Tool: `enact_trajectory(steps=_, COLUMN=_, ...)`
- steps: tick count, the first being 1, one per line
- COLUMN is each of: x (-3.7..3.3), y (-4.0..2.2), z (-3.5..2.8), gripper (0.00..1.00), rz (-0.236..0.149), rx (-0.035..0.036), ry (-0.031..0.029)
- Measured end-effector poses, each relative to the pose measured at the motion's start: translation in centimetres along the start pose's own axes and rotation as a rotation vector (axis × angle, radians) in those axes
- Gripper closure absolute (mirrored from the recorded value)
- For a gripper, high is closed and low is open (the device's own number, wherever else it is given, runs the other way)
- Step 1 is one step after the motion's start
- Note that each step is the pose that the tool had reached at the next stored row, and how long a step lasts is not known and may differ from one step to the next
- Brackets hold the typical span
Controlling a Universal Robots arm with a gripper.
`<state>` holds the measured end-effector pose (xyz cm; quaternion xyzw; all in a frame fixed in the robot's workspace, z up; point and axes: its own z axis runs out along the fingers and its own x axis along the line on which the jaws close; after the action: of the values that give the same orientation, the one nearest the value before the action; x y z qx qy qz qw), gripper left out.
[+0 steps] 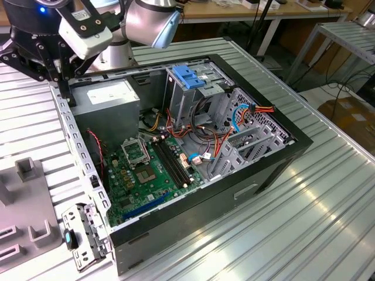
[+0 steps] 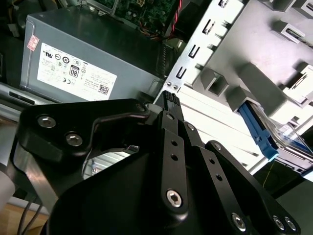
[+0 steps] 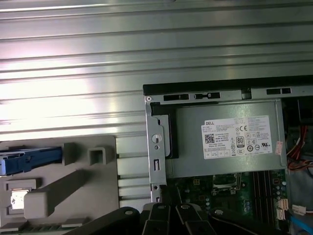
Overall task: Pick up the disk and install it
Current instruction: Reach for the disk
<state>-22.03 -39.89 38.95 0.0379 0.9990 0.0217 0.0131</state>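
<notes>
**Colleague:** What sat closest to the lens when you froze it?

**Me:** The gripper (image 2: 159,102) itself. In the second wrist view I had its black linkage bars and bolts right in the foreground. The two fingers were drawn together with nothing between them.

**Colleague:** And just past it?

**Me:** The grey power supply (image 2: 93,54) with its white sticker, lying in a corner of the open computer case (image 1: 234,193). In the exterior view I saw the gripper hanging above that corner, at the exterior view's left end of the case.

**Colleague:** Where was the disk?

**Me:** Outside the case. The disk (image 3: 33,160) sat in a grey fixture (image 3: 73,181) on the ribbed metal table (image 1: 304,222). The fixture lay beside the case, toward the exterior view's left. The gripper was not touching either of them.

**Colleague:** How did the disk look?

**Me:** I got it mostly edge-on. A blue plastic rail ran along its side. In the second wrist view a strip of silvery metal showed next to that rail. The fixture's grey blocks covered the rest, so I couldn't make out its label face.

**Colleague:** And deeper in?

**Me:** The green motherboard (image 1: 146,175) lay flat on the case floor. Beyond it stood the metal cage (image 1: 193,102) with a blue bracket (image 1: 188,76) on top. Red and orange cables (image 1: 258,109) ran just beside the cage, toward the exterior view's right.
</notes>
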Motion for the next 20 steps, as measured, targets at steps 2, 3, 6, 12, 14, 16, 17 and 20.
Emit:
enact_trajectory(steps=2, x=0.17, y=-0.01, z=0.0, gripper=0.89, rz=0.0, rx=0.0, ry=0.0)
enact_trajectory(steps=3, x=0.24, y=-0.02, z=0.0, gripper=0.89, rz=0.0, rx=0.0, ry=0.0)
enact_trajectory(steps=6, x=0.7, y=-0.05, z=0.02, gripper=0.89, rz=0.0, rx=0.0, ry=0.0)
enact_trajectory(steps=12, x=1.41, y=-0.11, z=0.03, gripper=0.89, rz=0.0, rx=0.0, ry=0.0)
enact_trajectory(steps=14, x=1.58, y=-0.12, z=0.03, gripper=0.89, rz=0.0, rx=0.0, ry=0.0)
enact_trajectory(steps=16, x=1.73, y=-0.13, z=0.04, gripper=0.89, rz=0.0, rx=0.0, ry=0.0)
enact_trajectory(steps=17, x=1.8, y=-0.14, z=0.04, gripper=0.89, rz=0.0, rx=0.0, ry=0.0)
enact_trajectory(steps=20, x=2.15, y=-0.17, z=0.03, gripper=0.89, rz=0.0, rx=0.0001, ry=0.0001)
